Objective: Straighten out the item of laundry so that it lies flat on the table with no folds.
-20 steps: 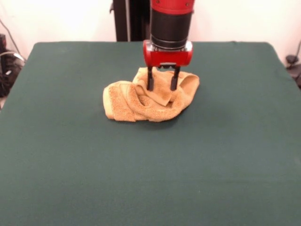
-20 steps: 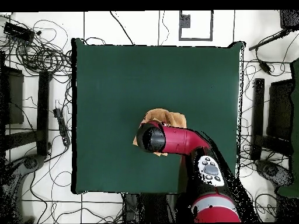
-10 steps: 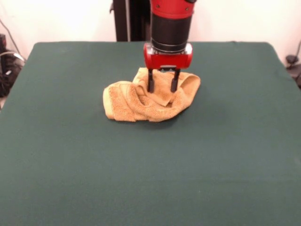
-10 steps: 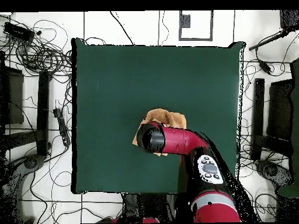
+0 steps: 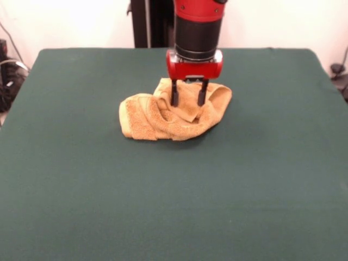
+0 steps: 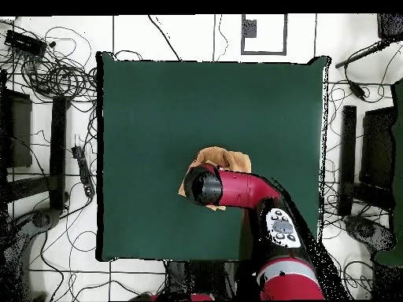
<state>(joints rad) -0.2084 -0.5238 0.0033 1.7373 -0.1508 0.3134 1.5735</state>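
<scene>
The golden-orange towel (image 5: pixel 168 114) lies crumpled in a bunched heap on the green table (image 5: pixel 174 206), a little behind its middle. My gripper (image 5: pixel 188 103) points straight down over the heap's back right part. Its two black fingers (image 5: pixel 174 95) stand apart, open, with their tips down among the folds and a ridge of cloth between them. In the overhead view the red arm head covers the gripper and most of the towel (image 6: pixel 224 159); the towel's far part and bits of its left and near edges show on the table (image 6: pixel 157 110).
Cables, stands and dark equipment (image 6: pixel 47 71) lie on the floor around the table's sides in the overhead view. The robot's pedestal (image 5: pixel 148 22) stands behind the table's far edge.
The gripper has sunk slightly toward the towel over the last second, then stayed still. The towel's shape has hardly changed.
</scene>
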